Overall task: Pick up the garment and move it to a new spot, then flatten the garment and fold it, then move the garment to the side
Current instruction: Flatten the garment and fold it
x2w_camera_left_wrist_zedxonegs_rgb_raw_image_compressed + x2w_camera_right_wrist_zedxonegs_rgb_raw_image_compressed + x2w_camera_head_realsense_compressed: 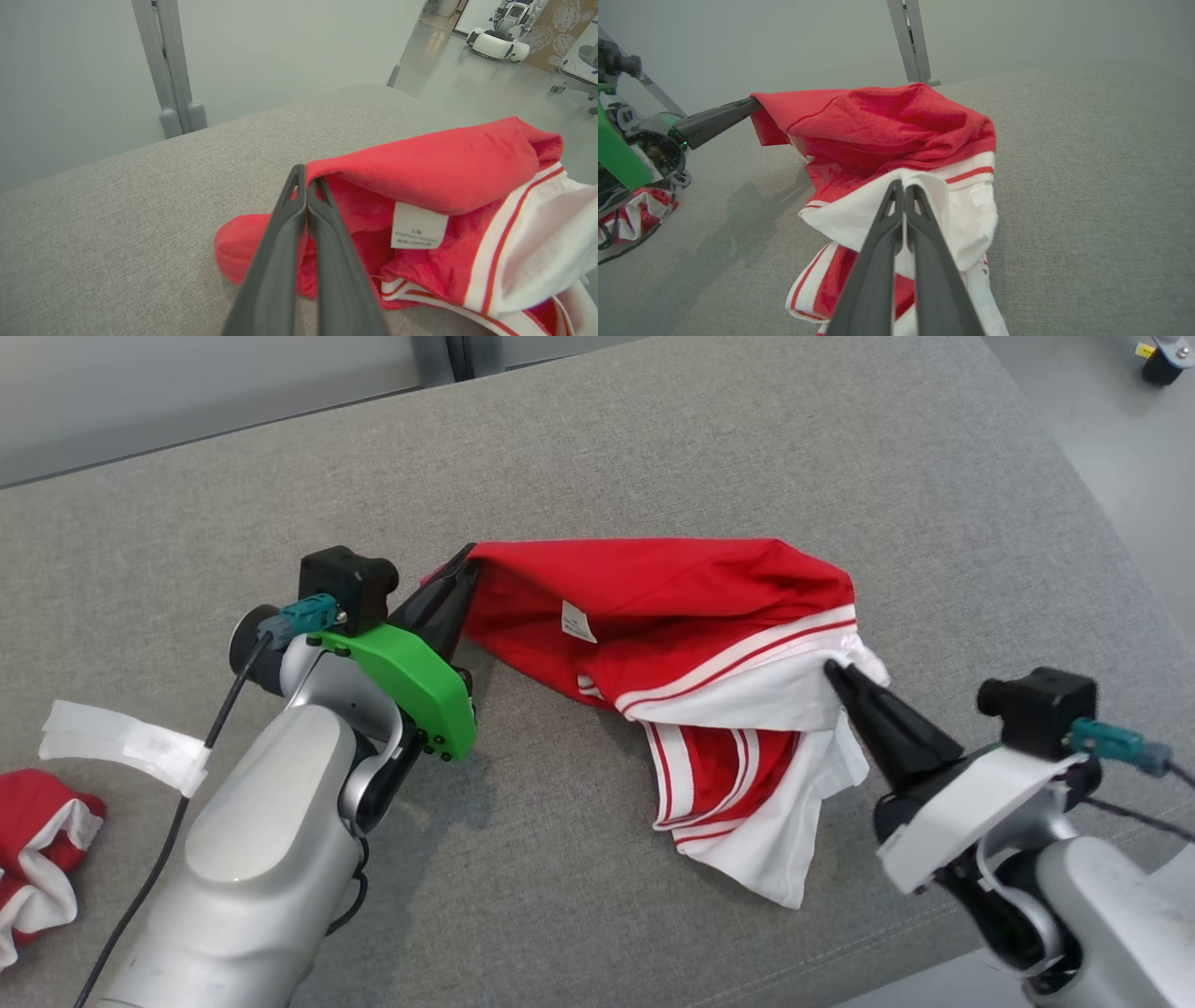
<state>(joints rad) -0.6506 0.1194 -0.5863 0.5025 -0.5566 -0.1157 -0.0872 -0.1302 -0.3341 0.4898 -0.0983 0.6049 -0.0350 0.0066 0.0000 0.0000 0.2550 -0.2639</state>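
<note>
Left hand and right hand clamped the garment.
Left pinched its red edge, right its white hem, fingers fully closed; cloth sagged between them onto the grey surface.

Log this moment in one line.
left pincer: shut on garment red edge | right pincer: shut on white edge | garment: bunched

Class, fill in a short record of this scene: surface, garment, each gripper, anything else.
surface: grey fabric surface
garment: red and white garment, bunched, strung between both grippers
left gripper: shut on its red edge
right gripper: shut on its white part
other: second red and white cloth at left edge
</note>
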